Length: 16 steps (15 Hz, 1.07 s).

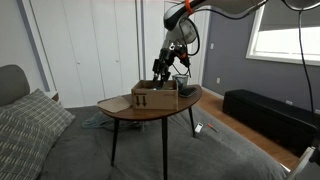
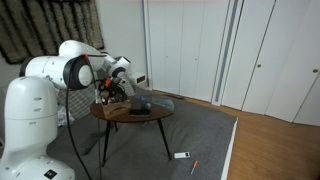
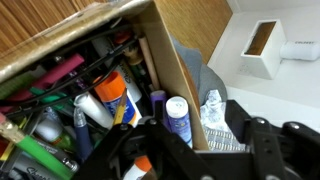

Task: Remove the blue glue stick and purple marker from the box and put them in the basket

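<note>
In the wrist view the gripper (image 3: 190, 150) fills the lower edge as a dark mass, and its jaws stand about two-thirds open. Just beyond it a blue-violet tube with a white cap (image 3: 178, 120) stands upright against the inner side wall of the cardboard box (image 3: 170, 60) (likely the glue stick, though it may be the marker). To take it cleanly, the claw should straddle the tube along the wall, come straight down and lift vertically, since neighbours crowd it.

Deeper in the box an orange-and-white tube (image 3: 110, 92), a green marker (image 3: 40, 155) and a pink marker (image 3: 60, 68) lie jumbled. Outside the wall sits a crumpled clear plastic bag (image 3: 212, 108). In both exterior views the gripper hangs over the box on the table (image 1: 112, 108). I cannot pick out the basket.
</note>
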Each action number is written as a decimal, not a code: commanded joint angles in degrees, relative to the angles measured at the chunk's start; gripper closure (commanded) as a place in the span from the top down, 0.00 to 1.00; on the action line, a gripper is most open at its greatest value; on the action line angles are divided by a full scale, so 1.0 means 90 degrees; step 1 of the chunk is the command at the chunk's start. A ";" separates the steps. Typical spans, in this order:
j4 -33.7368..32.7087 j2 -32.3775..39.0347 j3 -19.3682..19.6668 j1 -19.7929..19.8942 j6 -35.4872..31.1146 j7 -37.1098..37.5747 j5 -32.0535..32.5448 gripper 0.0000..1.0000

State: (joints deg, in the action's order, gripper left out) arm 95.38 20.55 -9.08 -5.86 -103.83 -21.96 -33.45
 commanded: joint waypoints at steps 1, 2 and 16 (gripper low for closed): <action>-0.0394 0.0366 -0.0126 0.0143 0.0311 0.0053 -0.0172 0.68; -0.0438 0.0425 -0.0133 0.0152 0.0340 0.0059 -0.0175 0.71; -0.0850 0.0932 -0.0211 0.0184 0.0528 0.0216 -0.0318 0.48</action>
State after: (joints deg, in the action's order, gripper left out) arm 90.20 27.07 -10.07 -5.11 -100.60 -21.37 -34.87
